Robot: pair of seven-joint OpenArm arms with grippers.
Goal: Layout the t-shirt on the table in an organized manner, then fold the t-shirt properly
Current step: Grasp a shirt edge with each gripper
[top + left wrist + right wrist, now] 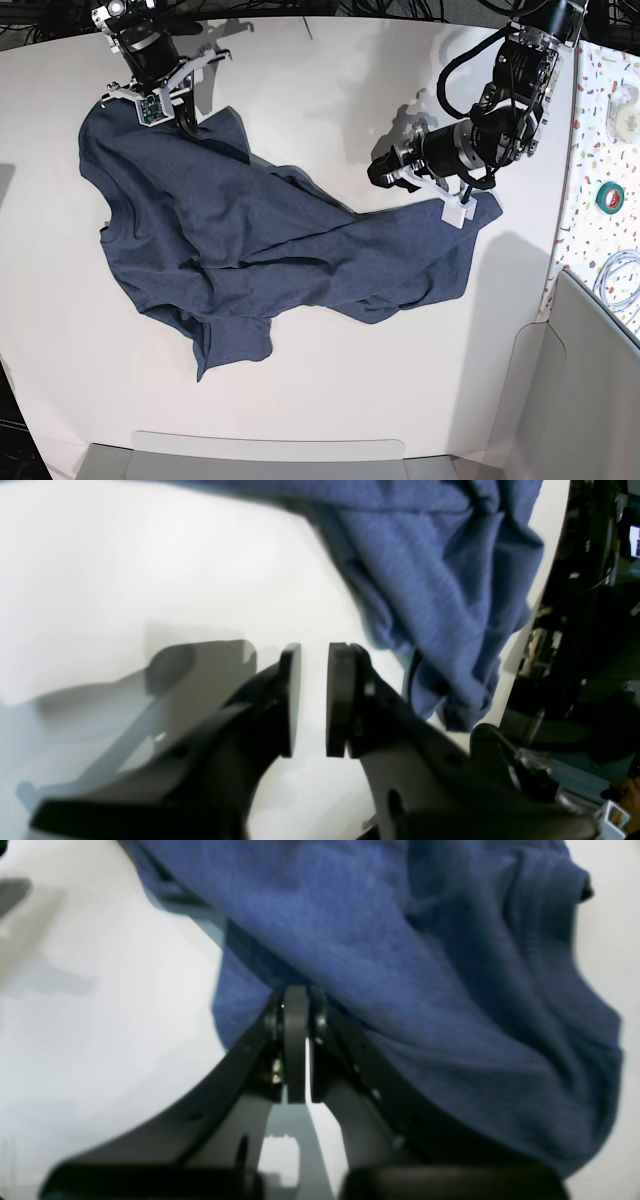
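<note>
Right end effector shut, empty, above t-shirt; left end effector slightly parted, empty, cloth just beside. Regrasp hem, then pull taut across table.

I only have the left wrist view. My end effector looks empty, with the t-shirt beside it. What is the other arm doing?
Observer: The right end effector is shut, with its tips above the t-shirt, holding nothing.
Operator: Is the shirt lying flat?
Observer: No. In the base view it lies bunched and wrinkled, stretched diagonally across the table.
Operator: Any lettering showing?
Observer: None is visible in any view; only plain blue cloth shows.
</note>
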